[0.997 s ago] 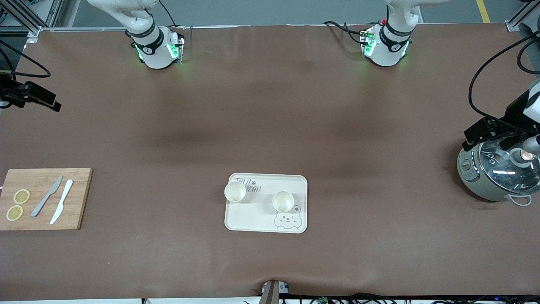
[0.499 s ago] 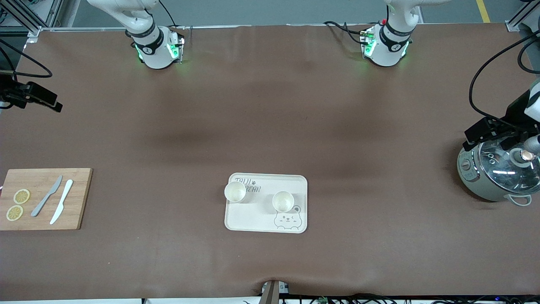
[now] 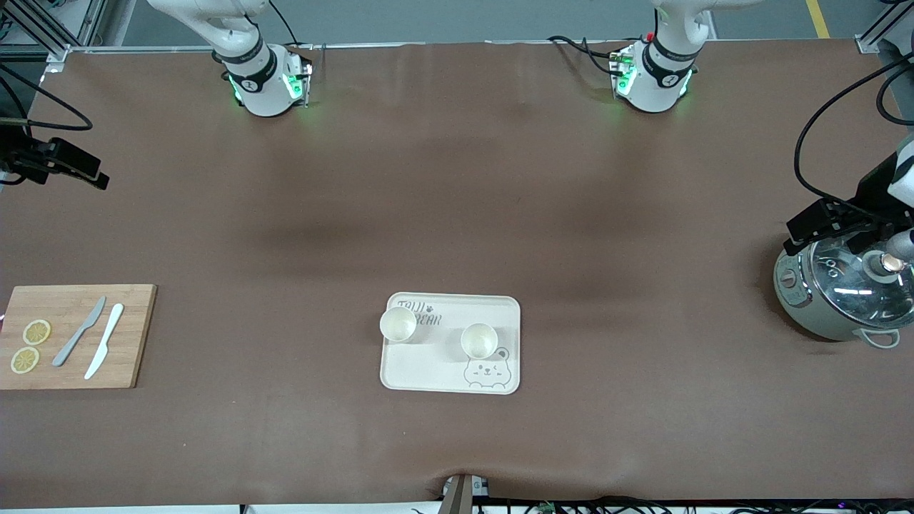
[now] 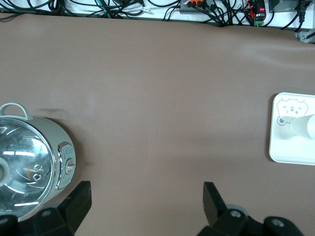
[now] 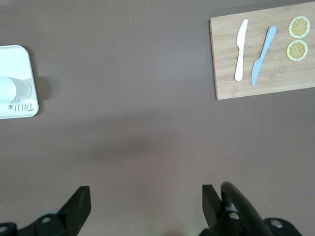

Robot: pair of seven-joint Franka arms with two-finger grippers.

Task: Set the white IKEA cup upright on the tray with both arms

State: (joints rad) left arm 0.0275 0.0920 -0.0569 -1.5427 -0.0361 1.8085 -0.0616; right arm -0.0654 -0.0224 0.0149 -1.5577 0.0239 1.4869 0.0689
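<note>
The cream-white bear tray [image 3: 428,371] lies at the table's middle, near the front camera. Two white cups stand upright on it, one [image 3: 398,324] on the lettering and one [image 3: 478,340] above the bear face. My left gripper [image 3: 814,227] hangs open and empty over the table beside the pot at the left arm's end; its wrist view shows its jaws wide apart [image 4: 146,196], with the tray [image 4: 290,150] and a cup [image 4: 307,127] at the edge. My right gripper [image 3: 86,171] hangs open and empty over the right arm's end [image 5: 145,196]; its wrist view shows the tray [image 5: 19,56] and a cup [image 5: 12,89].
A grey-green pot with a glass lid [image 3: 842,289] stands at the left arm's end. A wooden cutting board [image 3: 128,335] with two knives [image 3: 96,339] and two lemon slices [image 3: 30,345] lies at the right arm's end.
The right gripper has shifted very slightly. The left gripper, the cups and the tray have not moved.
</note>
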